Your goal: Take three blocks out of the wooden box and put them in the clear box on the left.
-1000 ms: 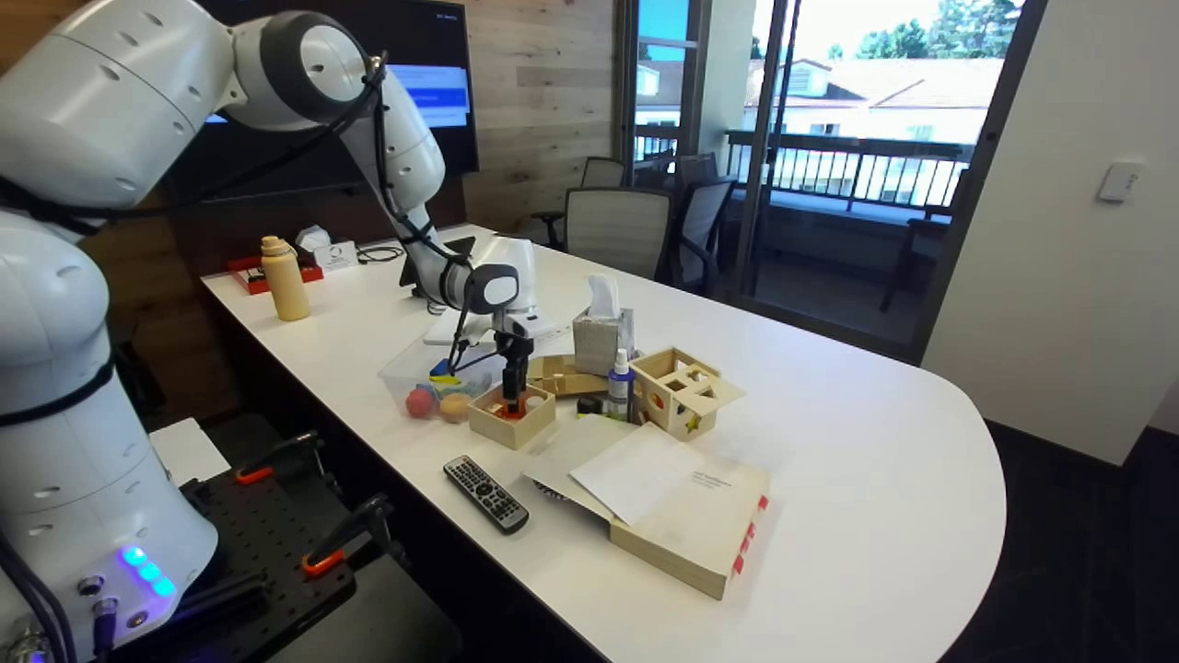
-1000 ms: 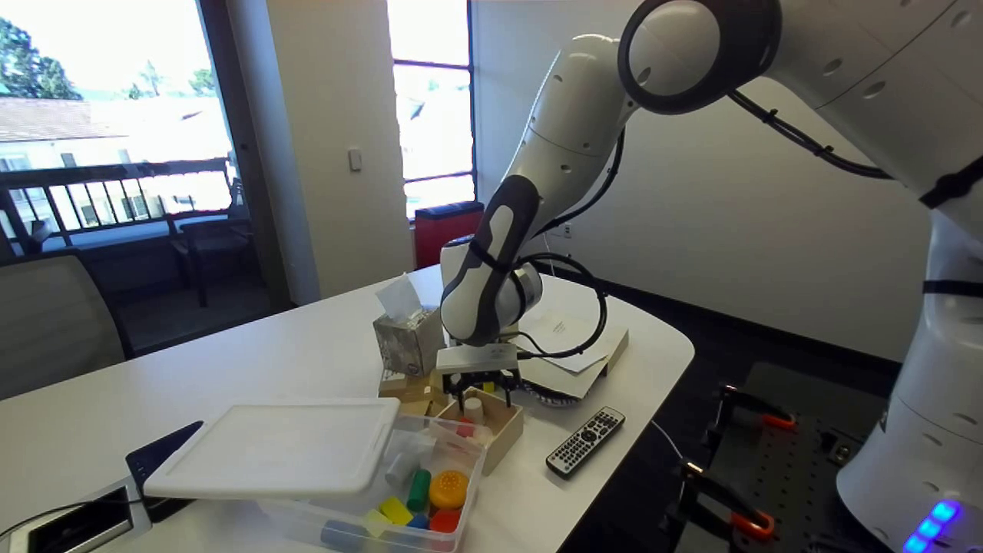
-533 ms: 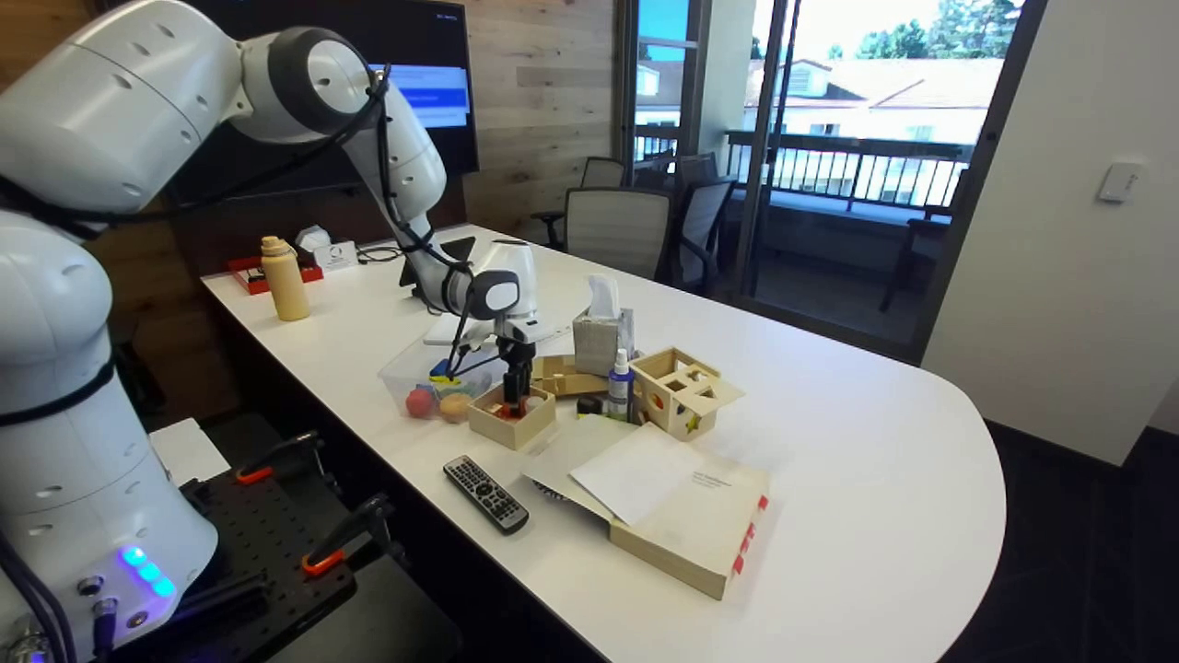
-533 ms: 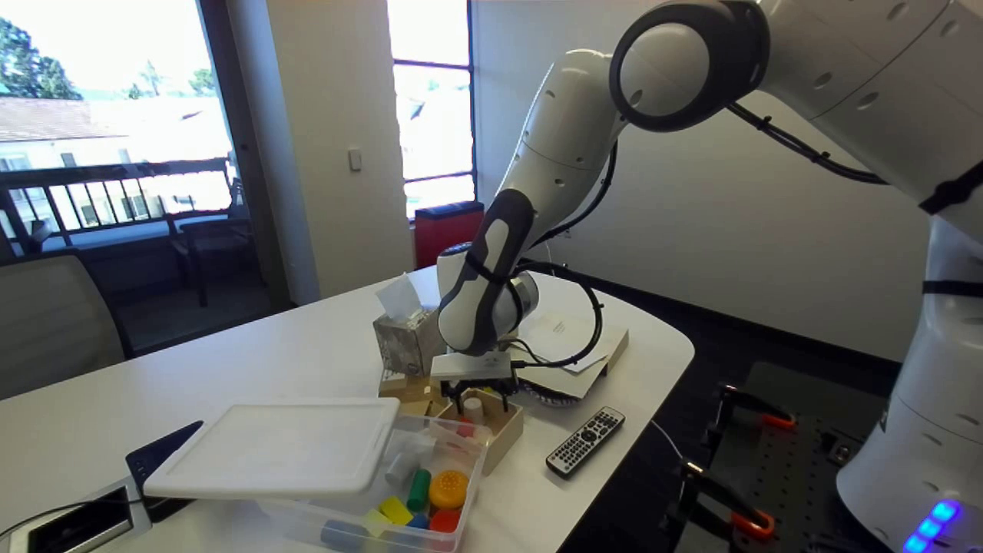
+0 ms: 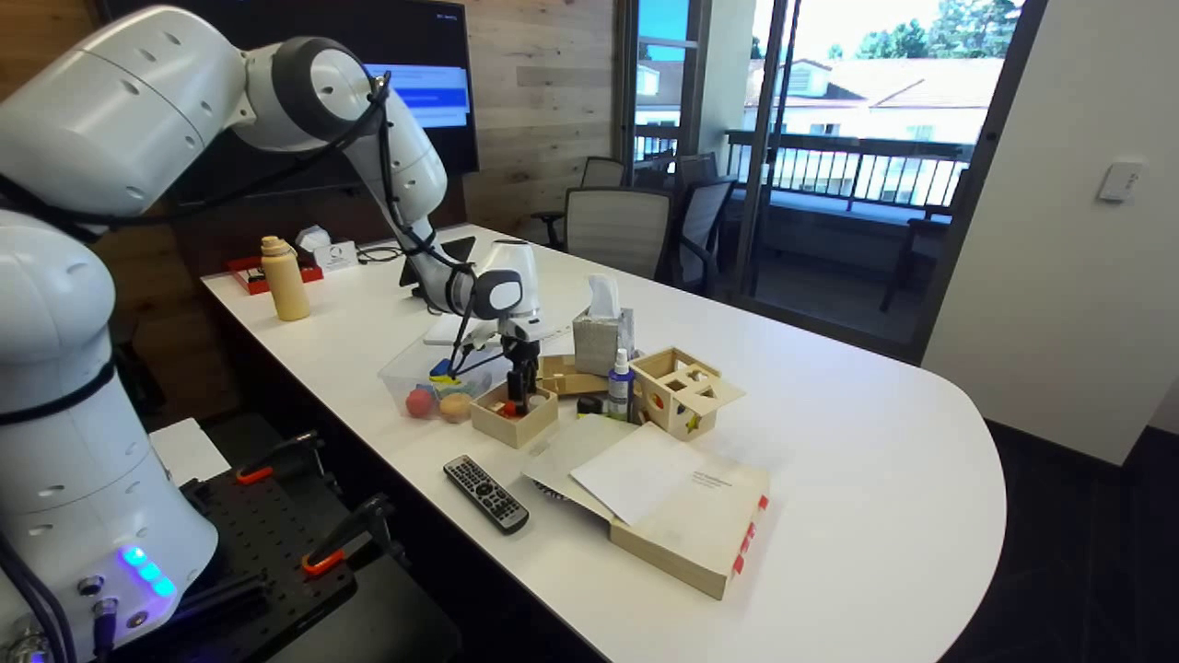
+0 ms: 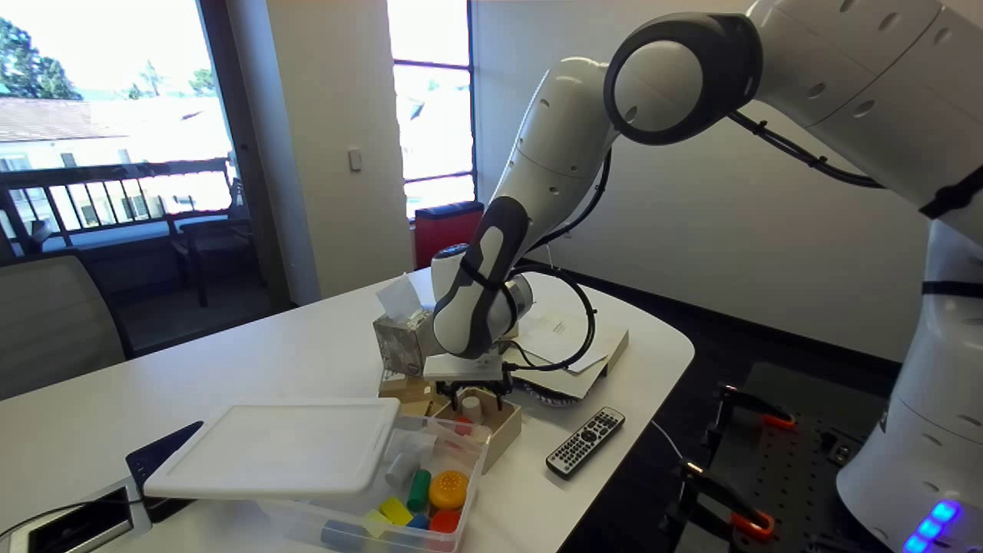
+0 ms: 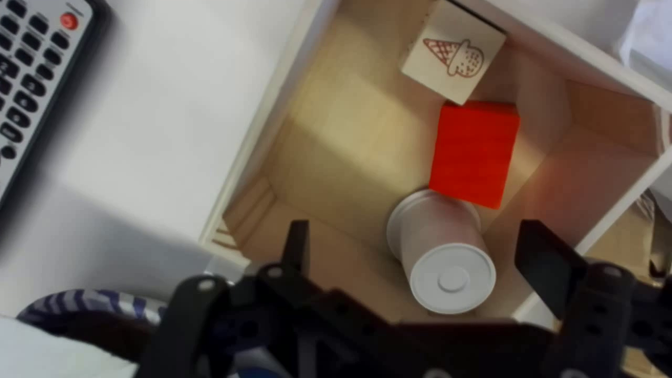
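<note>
1. The red block (image 7: 475, 152) lies inside the wooden box (image 5: 502, 428), its flat red face toward my wrist camera.
2. In the same box I see a natural-wood block (image 7: 454, 52) with an ice-cream cone drawn on it; one corner meets the red block's edge in my wrist view.
3. A white cylinder (image 7: 451, 278) stands upright at the red block's opposite edge; I can't tell whether they touch.
4. My jaws stand wide apart over the wooden box, pointing down, and in the wrist view the white cylinder shows between them. How deep they reach past the rim, I can't tell.
5. The clear box (image 5: 394, 387) sits just beside the wooden box. It holds a green block (image 6: 419, 491), a yellow block (image 6: 395, 510) and an orange round piece (image 6: 448, 489), among others.
6. A white lid (image 6: 276, 449) overlaps the clear box in an exterior view.
7. Near the wooden box, a remote (image 5: 485, 494) lies on the white surface (image 5: 857, 460), with a thick book (image 5: 700, 534) beyond it.
8. A spray bottle (image 5: 620, 391) stands between a tissue box (image 5: 599, 345) and a wooden cube with cut-out holes (image 5: 671, 405).
9. Well apart from these stands a yellow bottle (image 5: 285, 281).
</note>
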Controlling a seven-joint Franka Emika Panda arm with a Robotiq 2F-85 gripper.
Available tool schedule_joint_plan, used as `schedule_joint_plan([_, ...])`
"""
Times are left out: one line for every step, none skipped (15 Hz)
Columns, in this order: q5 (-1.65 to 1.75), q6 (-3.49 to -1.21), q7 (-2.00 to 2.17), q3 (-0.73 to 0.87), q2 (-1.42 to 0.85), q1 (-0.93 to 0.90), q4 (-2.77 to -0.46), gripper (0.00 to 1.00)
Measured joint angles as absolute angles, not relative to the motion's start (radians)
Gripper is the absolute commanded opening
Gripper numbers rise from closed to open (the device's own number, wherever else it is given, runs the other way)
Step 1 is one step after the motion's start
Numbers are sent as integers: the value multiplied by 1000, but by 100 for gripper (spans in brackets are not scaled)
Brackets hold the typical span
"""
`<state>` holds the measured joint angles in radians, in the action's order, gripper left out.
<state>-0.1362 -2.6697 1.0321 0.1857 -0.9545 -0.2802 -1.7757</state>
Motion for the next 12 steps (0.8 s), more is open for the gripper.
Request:
schedule_joint_plan([-136, -2670, 1038, 190, -957, -283, -1774, 100])
schedule_joint_plan([-136, -2670, 1048, 194, -959, -285, -1773, 100])
schedule_joint_plan([-136, -2670, 1053, 196, -961, -285, -1773, 100])
schedule_joint_plan([-136, -2670, 1061, 197, -963, -285, -1772, 100])
schedule_joint_plan([-136, -2670, 1067, 199, -965, -285, -1772, 100])
schedule_joint_plan([-136, -2670, 1069, 201, -966, -285, -1772, 100])
schedule_joint_plan([-136, -2670, 1070, 202, -967, -285, -1772, 100])
schedule_joint_plan([-136, -2670, 1071, 203, -968, -285, -1772, 100])
schedule_joint_plan([-136, -2670, 1073, 204, -968, -285, -1772, 100])
schedule_joint_plan([-136, -2670, 1079, 206, -968, -285, -1772, 100])
schedule_joint_plan([-135, -2670, 1088, 206, -968, -285, -1772, 100])
schedule_joint_plan([-135, -2670, 1095, 207, -969, -285, -1772, 100])
